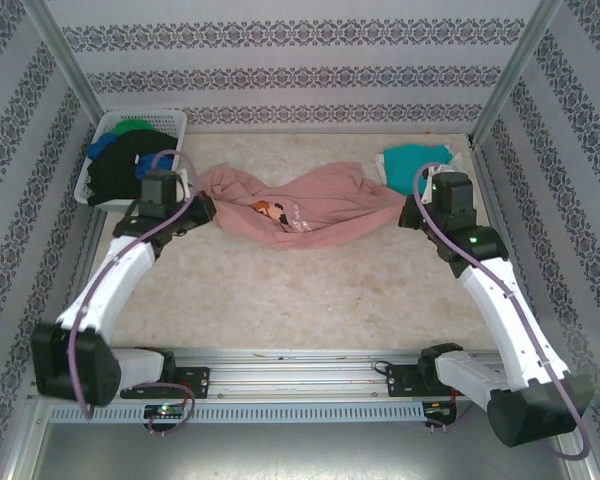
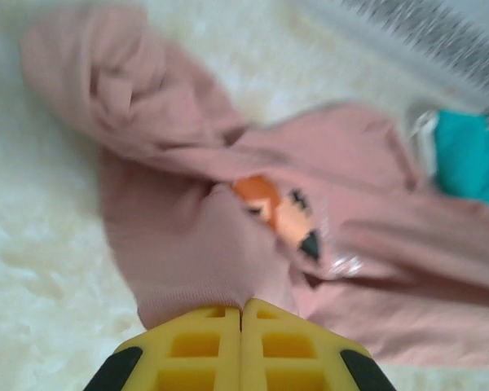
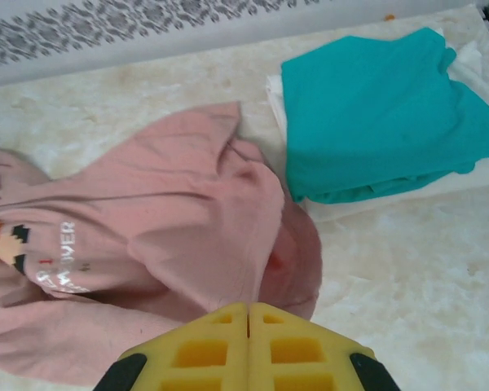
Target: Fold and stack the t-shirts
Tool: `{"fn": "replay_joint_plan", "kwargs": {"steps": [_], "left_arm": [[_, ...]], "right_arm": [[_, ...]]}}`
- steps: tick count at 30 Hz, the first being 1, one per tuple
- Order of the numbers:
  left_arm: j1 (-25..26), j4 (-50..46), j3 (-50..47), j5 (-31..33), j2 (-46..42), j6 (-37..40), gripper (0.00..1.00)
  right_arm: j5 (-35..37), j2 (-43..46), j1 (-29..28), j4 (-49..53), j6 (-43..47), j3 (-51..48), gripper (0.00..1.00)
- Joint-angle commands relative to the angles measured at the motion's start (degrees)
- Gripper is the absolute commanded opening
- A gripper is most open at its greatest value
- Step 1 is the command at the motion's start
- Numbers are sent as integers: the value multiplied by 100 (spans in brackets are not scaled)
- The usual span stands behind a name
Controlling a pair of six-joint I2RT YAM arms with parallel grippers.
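Note:
A salmon-pink t-shirt [image 1: 300, 210] with a small pixel-art print lies crumpled and stretched sideways across the middle of the table. My left gripper [image 1: 205, 205] holds its left end; in the left wrist view the yellow jaws [image 2: 242, 303] are shut on a fold of the pink cloth [image 2: 187, 236]. My right gripper [image 1: 405, 210] holds the right end, and the right wrist view shows its jaws [image 3: 248, 308] pinched shut on the pink fabric [image 3: 163, 220]. A folded teal t-shirt [image 1: 412, 160] [image 3: 375, 106] lies at the back right, just beyond the right gripper.
A white slotted basket [image 1: 145, 114] at the back left holds black [image 1: 120, 170], blue [image 1: 102, 147] and green [image 1: 132, 127] shirts. A white sheet [image 3: 473, 61] lies under the teal shirt. Patterned walls close in the table on three sides. Bare marble table [image 1: 300, 300] lies in front of the pink shirt.

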State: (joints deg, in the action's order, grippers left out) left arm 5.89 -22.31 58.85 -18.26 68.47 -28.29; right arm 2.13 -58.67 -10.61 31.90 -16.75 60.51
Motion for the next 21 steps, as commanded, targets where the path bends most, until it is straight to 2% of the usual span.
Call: {"fn": "replay_joint_plan", "kwargs": {"steps": [1,3,5,8,11,16,21], "left_arm": [[-78,-833,669,623,-870,122,0],[-80,-1129,1309,936,-1171,223,0],[-88,-1299,1911,1098,-1225,342,0],[-97,-1339,2822,1389,-829,602,0],[-127,-1272,3891,1471,92,937,0],[-359,-1126,6049,1072,2148,1406,0],[-600,-1786,9461,522,4302,1407,0]], "right_arm": [[-321,403,15,158,-118,618,0],[-315,482,-9,445,-165,1187,0],[-264,524,-45,314,-198,1496,0],[-134,94,-87,60,-163,2065,0],[86,-990,-105,9,-58,2994,0],[253,-3217,9,416,199,5482,0],[335,-5062,246,1278,134,8450,0]]}}
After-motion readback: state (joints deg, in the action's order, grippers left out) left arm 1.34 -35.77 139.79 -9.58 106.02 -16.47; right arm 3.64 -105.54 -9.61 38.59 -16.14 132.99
